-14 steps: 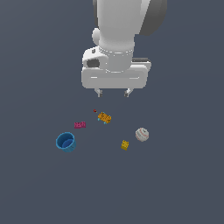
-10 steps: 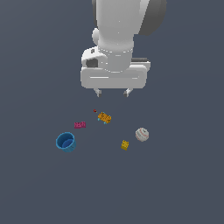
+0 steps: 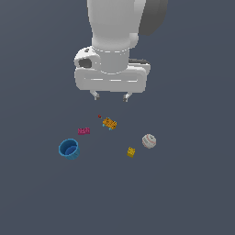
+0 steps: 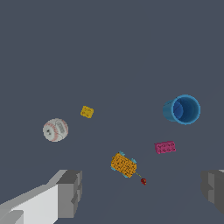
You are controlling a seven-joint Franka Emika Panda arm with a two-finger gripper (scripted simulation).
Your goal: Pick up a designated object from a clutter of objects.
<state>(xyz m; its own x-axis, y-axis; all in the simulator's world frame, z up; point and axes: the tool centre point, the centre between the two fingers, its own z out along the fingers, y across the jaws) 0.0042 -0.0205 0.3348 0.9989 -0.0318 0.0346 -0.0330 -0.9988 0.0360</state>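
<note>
From the exterior view, the yellow brick (image 3: 131,152) lies free on the bench (image 3: 193,193) beside the striped ball (image 3: 148,141). My claw (image 3: 110,97) hangs high behind it, jaws spread and empty, presumably for clearance over the clutter. Nothing on the bench has shifted since the earlier frame.
</note>
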